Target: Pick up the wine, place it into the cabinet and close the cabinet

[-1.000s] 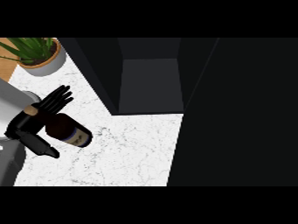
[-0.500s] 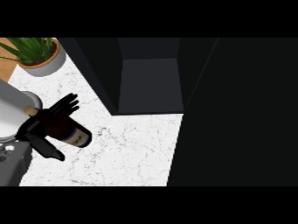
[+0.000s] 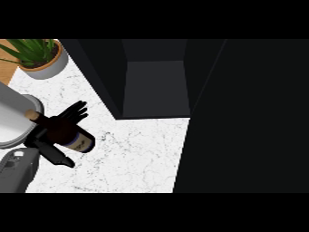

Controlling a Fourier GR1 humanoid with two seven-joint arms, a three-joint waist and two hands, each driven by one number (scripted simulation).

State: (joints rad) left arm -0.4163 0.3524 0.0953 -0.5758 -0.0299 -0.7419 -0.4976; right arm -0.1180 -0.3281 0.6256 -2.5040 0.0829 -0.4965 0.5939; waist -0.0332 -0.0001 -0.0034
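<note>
At the near left edge of the desk (image 3: 137, 154), a grey forearm is coming in, and its black hand, the left hand (image 3: 55, 136), is open at the wine (image 3: 68, 135). The fingers (image 3: 75, 111) are fanning out past the dark bottle while the thumb is stretching out on the near side, so the hand is still open around the body. The bottle is standing upright, seen from above, cork end toward a pale cylinder (image 3: 3, 118) at the left, labelled base toward the middle of the desk; whether it is resting on the marble or lifted is unclear. Judgement: grasp in progress, carry not yet done. Farther off, the cabinet (image 3: 153, 86) is standing open, ready to receive the bottle. Beyond, left, a potted plant (image 3: 40, 56) is sitting. The right hand is not showing.
</note>
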